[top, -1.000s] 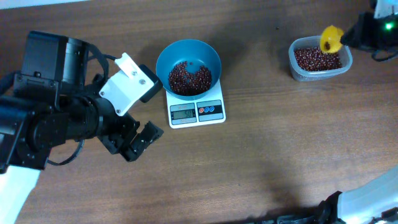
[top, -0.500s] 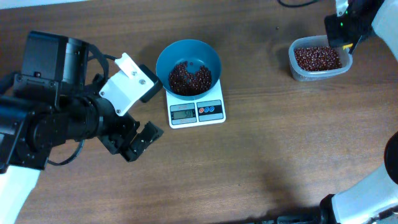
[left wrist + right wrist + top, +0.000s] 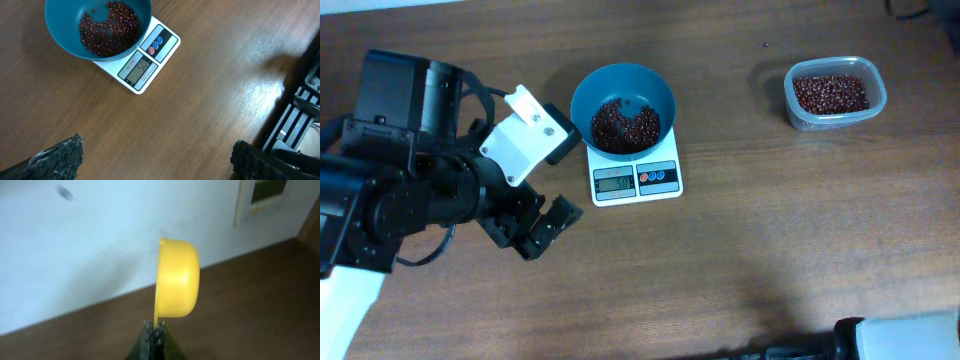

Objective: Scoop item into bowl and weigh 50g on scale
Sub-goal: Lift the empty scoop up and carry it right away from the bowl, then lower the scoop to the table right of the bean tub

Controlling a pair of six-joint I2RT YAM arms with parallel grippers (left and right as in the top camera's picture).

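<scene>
The blue bowl (image 3: pixel 620 78) sat on the white scale (image 3: pixel 636 180), which stood near the middle of the table (image 3: pixel 750 240), and it covered the scale's rear part. Only the front strip, with the grey display and the red and blue buttons, was uncovered. A loose heap of dark red-brown beans (image 3: pixel 625 127) lay in the bottom of the bowl. The display showed digits, but they were too small to read with certainty.

The left hand (image 3: pixel 545 228) hung over bare table just beside the scale's left front corner, apart from both scale and bowl. In the left wrist view its two dark fingers (image 3: pixel 60 156) stood wide apart at the lower corners, with nothing between them. The bowl (image 3: pixel 60 30), its beans (image 3: pixel 107 30) and the scale (image 3: pixel 145 62) lay ahead of it, up and to the left.

The clear tub (image 3: pixel 835 122) stood well apart to the right, near the table's far edge, with more beans (image 3: pixel 830 92) inside.

The right hand (image 3: pixel 155 336) did not appear in the overhead view. In its own wrist view it was clamped on the thin handle of the yellow scoop (image 3: pixel 175 277). The scoop was held upright against a pale wall, with the table edge behind it. Neither bowl, scale nor tub appeared in that view.
</scene>
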